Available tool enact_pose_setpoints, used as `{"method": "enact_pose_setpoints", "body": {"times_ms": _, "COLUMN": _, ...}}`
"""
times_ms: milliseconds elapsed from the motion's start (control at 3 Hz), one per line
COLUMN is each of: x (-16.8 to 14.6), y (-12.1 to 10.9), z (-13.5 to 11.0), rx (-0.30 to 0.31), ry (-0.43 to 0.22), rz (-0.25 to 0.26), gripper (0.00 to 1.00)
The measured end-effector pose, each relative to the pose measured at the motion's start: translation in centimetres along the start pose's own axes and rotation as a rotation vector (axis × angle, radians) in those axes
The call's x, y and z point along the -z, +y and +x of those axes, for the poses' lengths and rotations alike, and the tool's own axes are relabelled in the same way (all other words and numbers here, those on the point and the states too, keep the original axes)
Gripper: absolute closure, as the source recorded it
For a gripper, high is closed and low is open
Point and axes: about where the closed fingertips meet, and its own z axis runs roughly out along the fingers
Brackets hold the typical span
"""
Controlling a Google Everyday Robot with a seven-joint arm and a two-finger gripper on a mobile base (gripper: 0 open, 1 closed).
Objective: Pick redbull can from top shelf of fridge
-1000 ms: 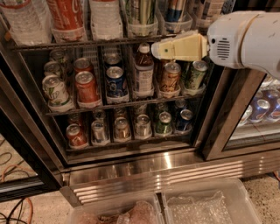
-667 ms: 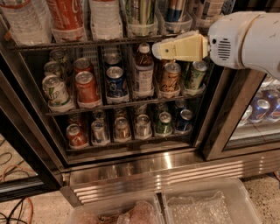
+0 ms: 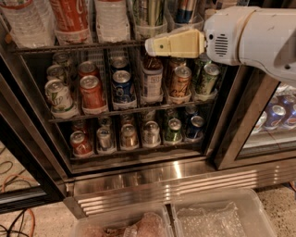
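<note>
The redbull can [image 3: 187, 9], blue and silver, stands in a clear cup tray on the top shelf [image 3: 69, 47] of the fridge [image 3: 162, 178]; only its lower part shows at the frame's top edge. My gripper [image 3: 152, 45], cream-coloured on a white arm, reaches in from the right at the level of the top shelf's front rail. It is below and a little left of the redbull can. It holds nothing that I can see.
A red cola bottle [image 3: 69, 16] and water bottles [image 3: 111, 18] share the top shelf. Two lower racks hold several cans, among them a Pepsi can [image 3: 122, 88]. Clear plastic bins [image 3: 217, 215] sit on the floor in front. More cans [image 3: 277, 113] stand behind the right door.
My gripper has moved a little to the left and slightly up along the top shelf's rail. The cans and bottles have not moved.
</note>
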Motion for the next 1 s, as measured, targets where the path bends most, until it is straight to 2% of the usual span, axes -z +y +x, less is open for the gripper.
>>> {"method": "enact_pose_setpoints", "body": {"times_ms": 333, "x": -1.0, "y": 0.3, "z": 0.9, "rx": -0.031, "ry": -0.043, "rz": -0.091, "gripper": 0.0}}
{"method": "enact_pose_setpoints", "body": {"times_ms": 667, "x": -1.6, "y": 0.1, "z": 1.8, "rx": -0.074, "ry": -0.076, "rz": -0.147, "gripper": 0.0}}
{"method": "enact_pose_setpoints", "body": {"times_ms": 1000, "x": -2.1, "y": -0.3, "z": 0.9, "rx": -0.081, "ry": -0.106, "rz": -0.197, "gripper": 0.0}}
